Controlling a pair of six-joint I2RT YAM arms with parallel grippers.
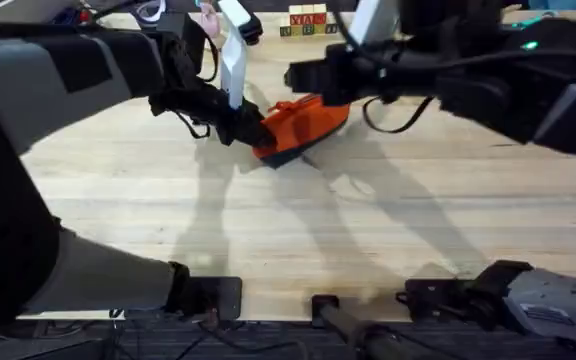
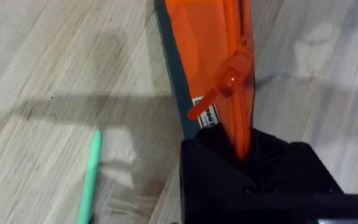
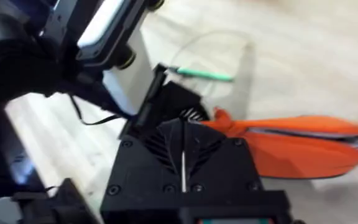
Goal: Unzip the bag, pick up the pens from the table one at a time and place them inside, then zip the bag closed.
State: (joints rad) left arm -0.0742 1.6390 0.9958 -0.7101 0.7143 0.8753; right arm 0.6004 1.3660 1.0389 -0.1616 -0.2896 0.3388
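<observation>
The orange bag [image 1: 308, 122] lies tilted near the middle-back of the table [image 1: 268, 220], its navy underside showing along one edge. My left gripper [image 1: 252, 130] is shut on the bag's left end [image 2: 241, 146]. The orange zipper pull [image 2: 229, 79] hangs loose on the bag [image 2: 204, 37], a short way from those fingers. A thin green pen [image 2: 89, 180] lies on the wood beside the bag and also shows past the left gripper [image 3: 204, 75]. My right gripper [image 1: 300, 78] hovers above the bag [image 3: 291, 146], its black fingers [image 3: 182, 155] pressed together with nothing seen between them.
Coloured letter blocks [image 1: 308, 22] stand at the table's back edge. Both arms cross over the back half of the table, the left one large and dark along the left side. The arm bases [image 1: 208, 295] sit at the front edge.
</observation>
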